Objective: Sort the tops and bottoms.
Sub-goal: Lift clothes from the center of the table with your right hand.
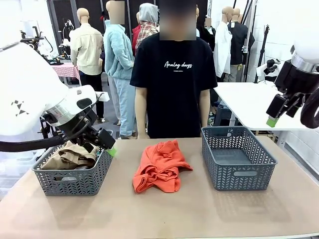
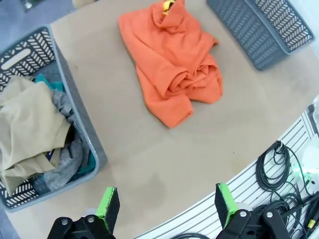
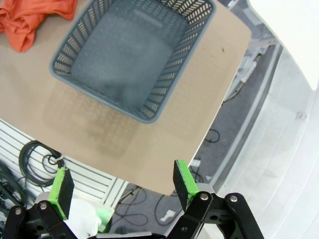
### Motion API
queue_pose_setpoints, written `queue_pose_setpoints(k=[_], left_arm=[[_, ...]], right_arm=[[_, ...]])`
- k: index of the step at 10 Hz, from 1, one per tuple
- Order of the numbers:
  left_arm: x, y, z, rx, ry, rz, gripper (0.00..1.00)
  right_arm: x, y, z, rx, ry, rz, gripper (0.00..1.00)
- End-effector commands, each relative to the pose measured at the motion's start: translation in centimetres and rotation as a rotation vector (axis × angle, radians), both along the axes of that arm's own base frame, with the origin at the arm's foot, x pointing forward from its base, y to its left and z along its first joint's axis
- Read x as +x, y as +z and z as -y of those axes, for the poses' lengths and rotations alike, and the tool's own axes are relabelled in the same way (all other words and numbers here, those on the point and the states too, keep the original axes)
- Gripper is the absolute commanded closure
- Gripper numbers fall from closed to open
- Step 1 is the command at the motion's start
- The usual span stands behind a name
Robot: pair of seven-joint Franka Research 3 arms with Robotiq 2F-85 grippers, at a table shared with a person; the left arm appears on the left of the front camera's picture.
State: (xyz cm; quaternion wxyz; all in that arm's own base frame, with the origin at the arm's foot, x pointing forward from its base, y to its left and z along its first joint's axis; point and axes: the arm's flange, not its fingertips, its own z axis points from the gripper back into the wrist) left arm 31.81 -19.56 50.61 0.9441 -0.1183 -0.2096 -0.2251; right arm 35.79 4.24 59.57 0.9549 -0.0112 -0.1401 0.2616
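While three of the clothes already sit in the left basket (image 1: 75, 180), one is left out. The khaki-tan garment (image 2: 30, 129) lies on top in that basket, with the grey garment (image 2: 67, 159) and a bit of the teal garment (image 2: 50, 82) peeking out beside it. The orange garment (image 1: 159, 167) lies bunched on the worktop (image 1: 164, 214) between the two baskets. The right basket (image 1: 238, 158) has nothing in it. So I think the job is mostly done, and the orange one likely goes in the right basket.

The left gripper (image 2: 169, 206) hangs by the left basket with its jaws wide apart, holding nothing. The right gripper (image 3: 119, 186) is up high to the right of the right basket, jaws also wide apart and holding nothing.
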Motion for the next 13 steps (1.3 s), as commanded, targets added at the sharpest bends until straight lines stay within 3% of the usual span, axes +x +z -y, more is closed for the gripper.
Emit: queue_pose_setpoints(k=[1,2,4,7,9,13], left_arm=[[-0.3,0.0,0.3,-0.001,-0.012,-0.003,0.0],[-0.3,0.0,0.3,-0.001,-0.012,-0.003,0.0],[-0.3,0.0,0.3,-0.001,-0.012,-0.003,0.0],[-0.3,0.0,0.3,-0.001,-0.012,-0.003,0.0],[-0.3,0.0,0.3,-0.001,-0.012,-0.003,0.0],[-0.3,0.0,0.3,-0.001,-0.012,-0.003,0.0]], right_arm=[[0.0,0.0,0.0,-0.01,-0.01,-0.006,0.0],[0.0,0.0,0.0,0.0,0.0,0.0,0.0],[-0.1,3.5,-2.3,-0.003,0.168,0.139,0.0],[6.8,5.0,-7.2,0.107,0.414,0.238,0.0],[13.7,2.4,-12.7,0.183,0.548,0.18,0.0],[18.4,-3.5,-23.9,0.24,0.747,0.066,0.0]])
